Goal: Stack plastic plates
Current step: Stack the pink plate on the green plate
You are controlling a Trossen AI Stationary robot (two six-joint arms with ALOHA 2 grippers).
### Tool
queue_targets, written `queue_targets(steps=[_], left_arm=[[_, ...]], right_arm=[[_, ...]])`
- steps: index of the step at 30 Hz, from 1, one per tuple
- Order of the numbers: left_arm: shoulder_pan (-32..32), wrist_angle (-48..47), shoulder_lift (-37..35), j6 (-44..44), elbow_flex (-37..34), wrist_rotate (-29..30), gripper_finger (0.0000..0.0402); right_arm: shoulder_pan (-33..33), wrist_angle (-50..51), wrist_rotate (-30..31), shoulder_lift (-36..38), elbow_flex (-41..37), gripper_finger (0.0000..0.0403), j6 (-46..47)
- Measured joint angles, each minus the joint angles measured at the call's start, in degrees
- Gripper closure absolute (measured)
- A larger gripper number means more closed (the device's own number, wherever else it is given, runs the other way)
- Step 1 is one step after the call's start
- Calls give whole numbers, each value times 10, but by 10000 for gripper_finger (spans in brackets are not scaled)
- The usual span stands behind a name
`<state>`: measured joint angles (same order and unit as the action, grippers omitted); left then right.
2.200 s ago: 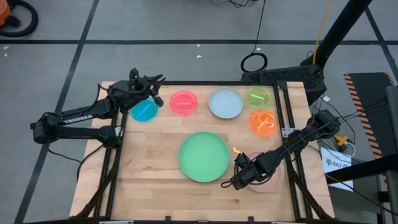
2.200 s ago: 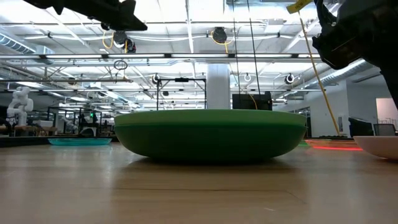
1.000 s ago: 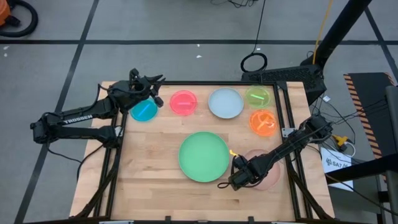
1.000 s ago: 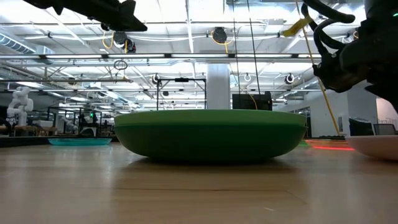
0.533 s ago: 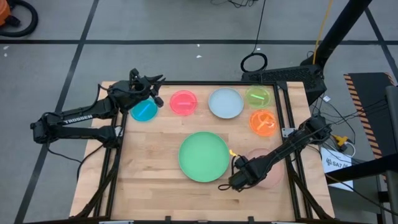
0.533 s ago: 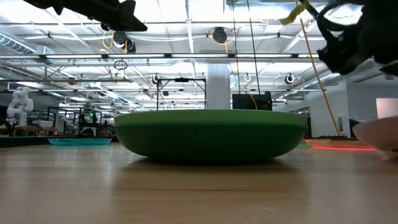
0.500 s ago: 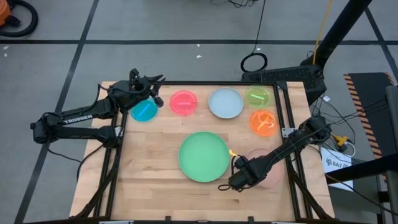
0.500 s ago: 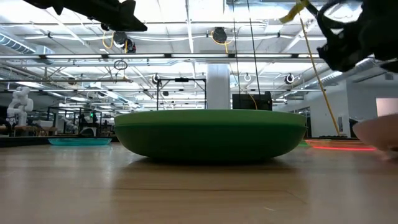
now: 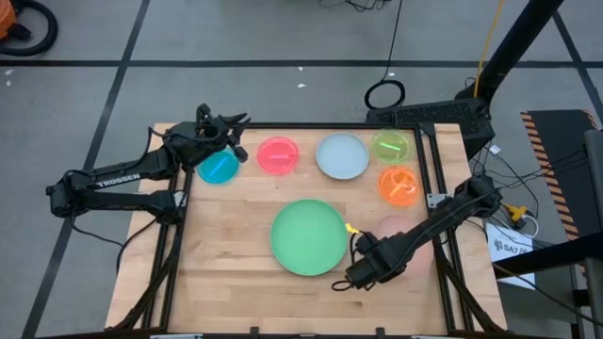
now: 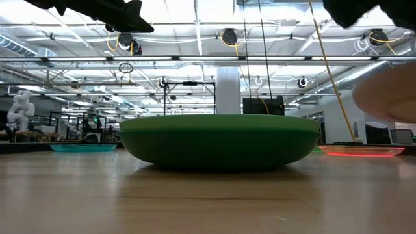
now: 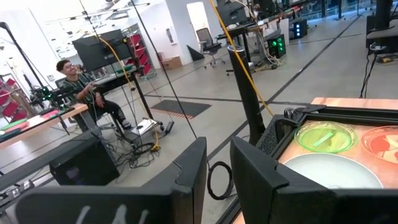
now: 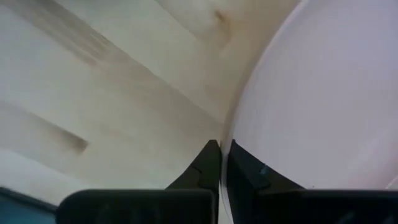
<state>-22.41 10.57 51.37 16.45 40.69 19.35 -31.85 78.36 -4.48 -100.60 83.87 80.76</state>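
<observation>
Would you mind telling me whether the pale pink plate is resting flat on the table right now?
No: in the low view the pale pink plate hangs well above the table, and the right gripper pinches its rim.

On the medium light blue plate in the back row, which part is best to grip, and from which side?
Probably the rim of the light blue plate, on its front edge: it lies flat, so only the raised edge offers a pinch. Neighbours flank it, the table's back edge lies behind, and bare wood lies in front.
</observation>
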Motion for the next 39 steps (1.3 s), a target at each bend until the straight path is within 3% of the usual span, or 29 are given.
queue_targets(steps=[5, 10, 17, 22, 25, 33, 39], left_arm=[[0, 0, 0, 0, 0, 0, 321], [0, 3, 0, 0, 0, 0, 321], [0, 4, 0, -1, 0, 0, 321], [0, 4, 0, -1, 0, 0, 321], [0, 0, 0, -2, 0, 0, 321], [0, -3, 0, -3, 0, 0, 321], [0, -4, 0, -3, 0, 0, 321]], right_arm=[[5, 7, 54, 0, 38, 400, -55], [28, 4, 106, 0, 76, 400, -198], [72, -32, 181, 1, 105, 400, -531], [90, -101, 193, -16, 105, 400, -800], [95, -111, 189, -36, 105, 399, -912], [109, -123, 160, -103, 105, 399, -1033], [110, -125, 147, -138, 105, 384, -1056]])
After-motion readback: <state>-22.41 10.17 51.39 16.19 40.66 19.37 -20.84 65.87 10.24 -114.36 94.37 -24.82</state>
